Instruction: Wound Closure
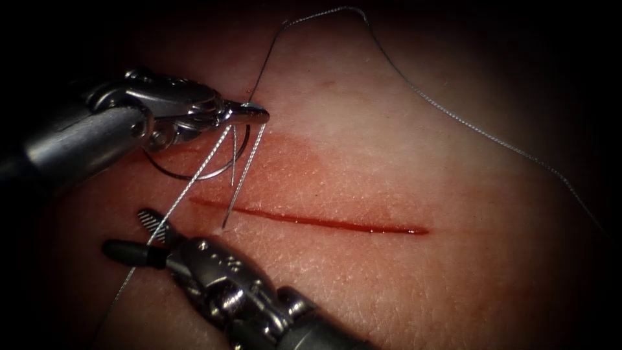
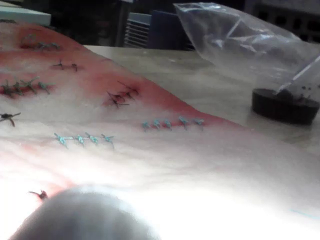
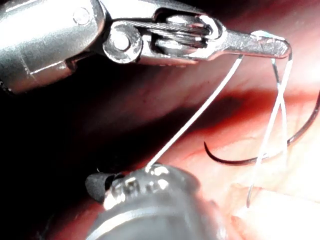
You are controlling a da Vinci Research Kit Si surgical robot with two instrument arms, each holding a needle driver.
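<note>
My left tool [image 1: 256, 115] comes in from the left, its jaws shut on the thread [image 1: 194, 175] just above the left end of the cut [image 1: 311, 220] in the tissue [image 1: 402, 149]. From those jaws, strands drop to the cut's left end and across my right tool [image 1: 124, 230], whose open jaws grip nothing. The curved needle [image 1: 194, 176] rests free on the tissue under the left tool, held by neither tool and not in the tissue. The right wrist view shows the left tool's shut jaws [image 3: 270, 46], the thread [image 3: 200, 115] and the needle [image 3: 250, 161].
A long run of thread [image 1: 453, 116] arcs over the far tissue toward the right edge. Red fluid [image 1: 291, 162] stains the tissue above the cut. In the left wrist view, older stitched cuts [image 2: 170, 123] mark the tissue, with a plastic bag [image 2: 240, 40] and a dark dish [image 2: 284, 105] beyond.
</note>
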